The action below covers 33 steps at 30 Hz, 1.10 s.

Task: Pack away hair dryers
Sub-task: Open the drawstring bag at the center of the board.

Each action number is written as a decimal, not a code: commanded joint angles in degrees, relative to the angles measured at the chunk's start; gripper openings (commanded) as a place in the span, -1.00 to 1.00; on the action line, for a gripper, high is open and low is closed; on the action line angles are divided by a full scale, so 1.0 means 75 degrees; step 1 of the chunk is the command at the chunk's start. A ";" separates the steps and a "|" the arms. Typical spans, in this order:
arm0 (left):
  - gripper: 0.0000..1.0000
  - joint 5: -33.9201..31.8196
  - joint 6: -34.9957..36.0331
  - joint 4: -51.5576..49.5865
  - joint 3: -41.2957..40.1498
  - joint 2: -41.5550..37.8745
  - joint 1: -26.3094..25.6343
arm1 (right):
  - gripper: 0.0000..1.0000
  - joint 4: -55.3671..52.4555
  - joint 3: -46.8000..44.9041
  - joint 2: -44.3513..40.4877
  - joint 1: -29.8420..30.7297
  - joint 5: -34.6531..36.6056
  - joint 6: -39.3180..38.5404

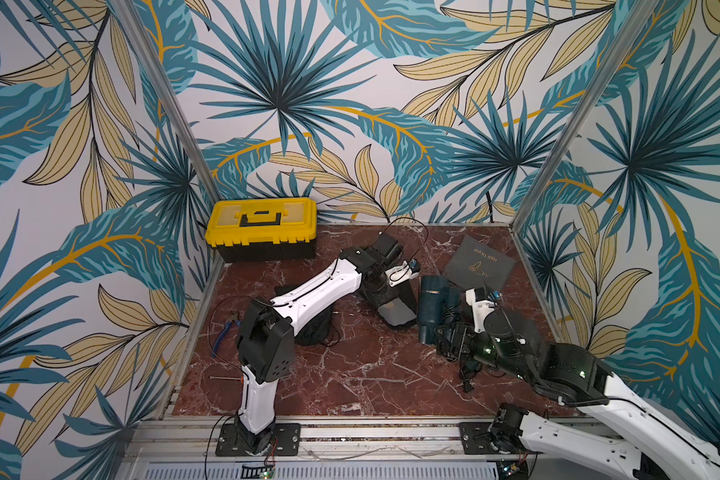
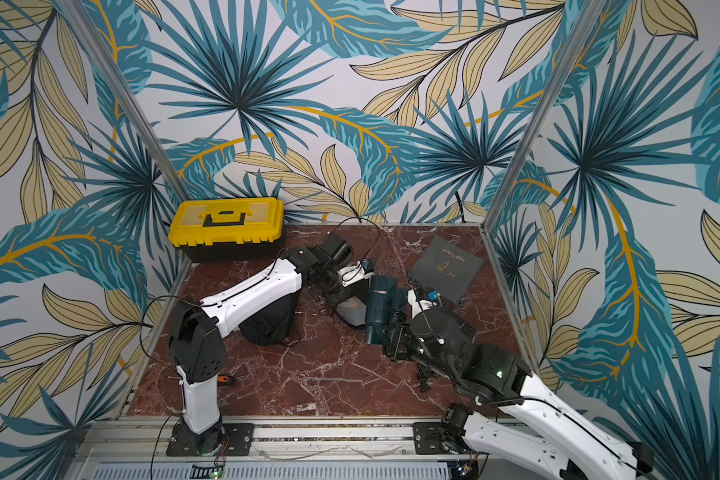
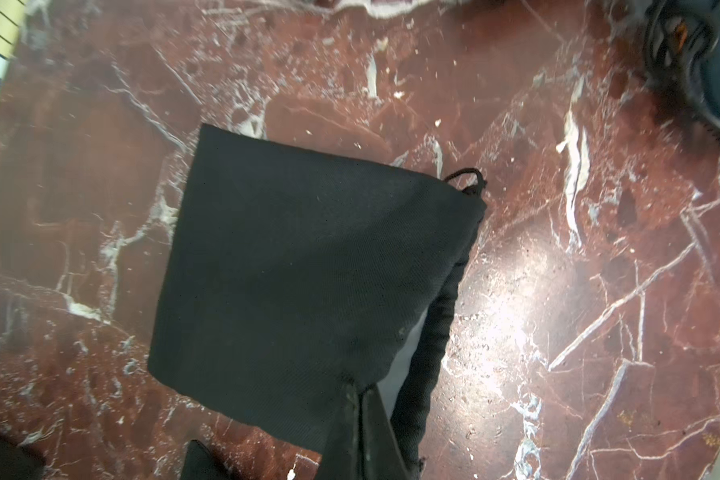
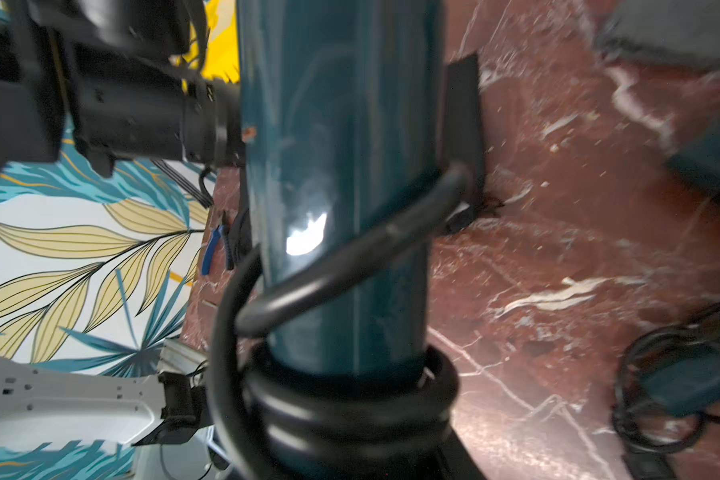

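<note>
The left gripper [image 3: 360,399] is pinched together on the black pouch [image 3: 300,270] rim, whose mouth is held open. The right gripper [image 1: 443,334] clamps a teal hair dryer [image 4: 341,166] just right of it, mid-tabletop [image 3: 558,291]. The loose cord loop [image 4: 350,257] could snag that rim, or the thin pinch could slip. The far-right grey pouch [image 1: 479,266] reads "Hair Dryer".

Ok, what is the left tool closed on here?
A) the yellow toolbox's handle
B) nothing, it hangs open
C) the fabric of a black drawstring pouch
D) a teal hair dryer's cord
C: in the left wrist view the left tool is pinched shut on the edge of the black pouch, near its drawstring mouth.
</note>
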 commanded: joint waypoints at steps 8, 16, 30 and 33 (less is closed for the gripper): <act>-1.00 0.0356 -0.0350 -0.0181 0.0486 -0.0167 0.0085 | -1.00 0.2245 -0.1772 -0.0203 -0.0016 -0.1466 0.1217; -1.00 0.0854 -0.0501 -0.0180 0.0580 -0.0473 0.0083 | -1.00 0.3439 -0.2419 0.0353 -0.0085 -0.1617 0.1511; -1.00 0.1675 -0.0586 -0.0285 0.0435 -0.1073 0.0043 | -1.00 0.5050 -0.3159 0.0616 -0.0579 -0.2248 0.1780; -1.00 0.1717 -0.0528 -0.0296 0.0353 -0.1140 -0.0028 | -1.00 0.5466 -0.3165 0.0898 -0.0672 -0.2460 0.1770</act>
